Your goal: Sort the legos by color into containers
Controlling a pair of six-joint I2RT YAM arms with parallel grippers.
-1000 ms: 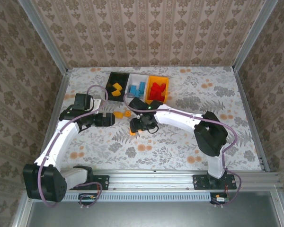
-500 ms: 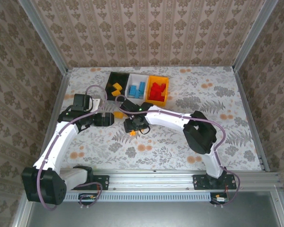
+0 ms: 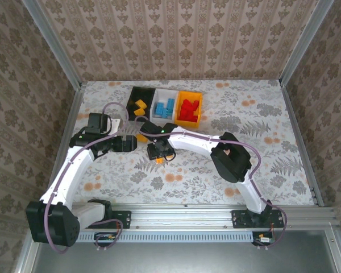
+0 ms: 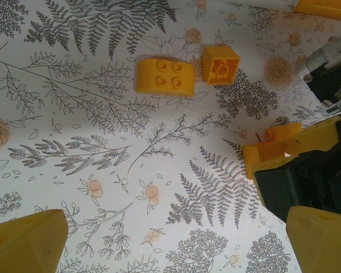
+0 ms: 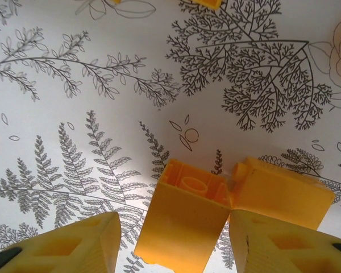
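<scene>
Top view: the right gripper (image 3: 159, 152) is low over the table (image 3: 261, 148), with a yellow-orange lego (image 3: 159, 161) at its tips. I cannot tell its spread here. The left gripper (image 3: 127, 143) is just left of the right gripper. The black bin (image 3: 133, 99), white bin (image 3: 157, 106) and orange bin (image 3: 199, 108) stand in a row beyond the right gripper.

Left wrist: the left fingers (image 4: 25, 242) are spread wide, holding nothing. A studs-up lego (image 4: 165, 75) and a tipped lego (image 4: 220, 64), hollow side showing, lie left of the right gripper.

Right wrist: the right fingers (image 5: 74, 247) are part open around a hollow-end lego (image 5: 184, 219). Its long axis runs along the fingers and its open underside points away from the wrist. It touches one finger, with a slim gap at the other. A neighbour lego (image 5: 284, 190) touches it.
</scene>
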